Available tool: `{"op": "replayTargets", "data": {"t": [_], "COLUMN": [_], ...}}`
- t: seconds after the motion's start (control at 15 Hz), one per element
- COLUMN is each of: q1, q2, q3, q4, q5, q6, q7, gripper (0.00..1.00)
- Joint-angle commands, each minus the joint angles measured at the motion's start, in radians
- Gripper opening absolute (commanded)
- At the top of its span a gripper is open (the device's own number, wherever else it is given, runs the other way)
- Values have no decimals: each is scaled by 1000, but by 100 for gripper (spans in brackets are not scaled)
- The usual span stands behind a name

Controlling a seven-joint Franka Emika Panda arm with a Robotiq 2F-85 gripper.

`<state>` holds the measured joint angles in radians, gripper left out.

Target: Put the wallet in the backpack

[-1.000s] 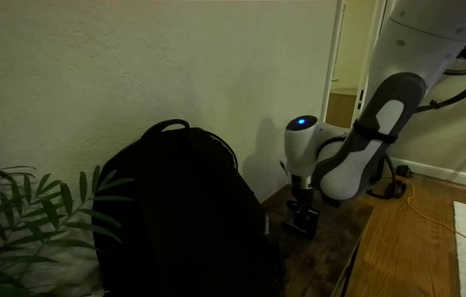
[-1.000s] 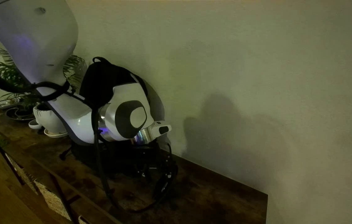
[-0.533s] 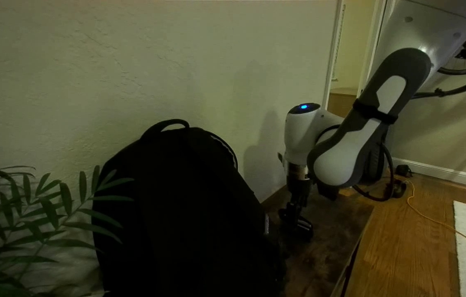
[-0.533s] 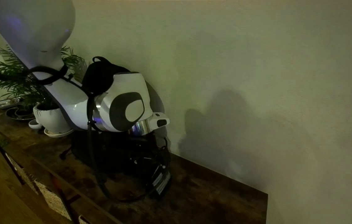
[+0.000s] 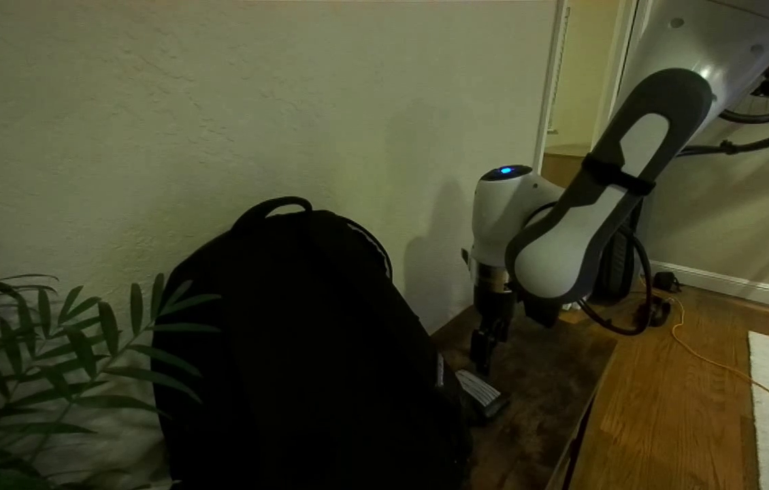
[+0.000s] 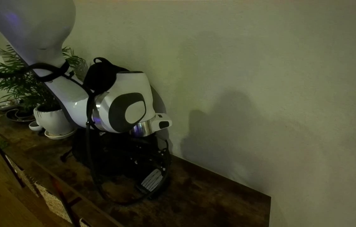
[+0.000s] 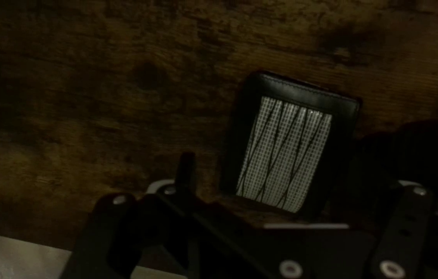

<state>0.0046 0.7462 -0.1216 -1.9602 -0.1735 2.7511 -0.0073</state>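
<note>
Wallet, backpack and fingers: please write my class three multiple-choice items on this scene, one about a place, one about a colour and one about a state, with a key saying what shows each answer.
1. Where is the wallet relative to the backpack?
A) On top of it
B) Inside it
C) Beside it

2. What colour is the wallet's ribbed panel?
A) Pale grey
B) Red
C) Bright green

3. How do the fingers stand?
A) Pressed together
B) Spread apart
C) Clamped on the wallet

Key:
1. C: an exterior view shows the wallet just outside the backpack's edge.
2. A: the wrist view shows the panel pale against the wallet's black edge.
3. B: the wrist view shows their two sides set wide apart, though one tip is lost in the dark.
</note>
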Motion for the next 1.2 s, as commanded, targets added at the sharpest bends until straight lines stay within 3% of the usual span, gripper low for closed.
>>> {"op": "replayTargets", "data": {"t": [0.0, 0.53, 1.13], "q1": [-35, 85, 168], "q2": [-54, 29, 91], "q3": [33, -73, -100], "q4": [-65, -20, 8], "q5": [23, -4, -4], "q6": [1, 37, 73], "q7": [-39, 134, 233], "gripper": [100, 100, 100]}}
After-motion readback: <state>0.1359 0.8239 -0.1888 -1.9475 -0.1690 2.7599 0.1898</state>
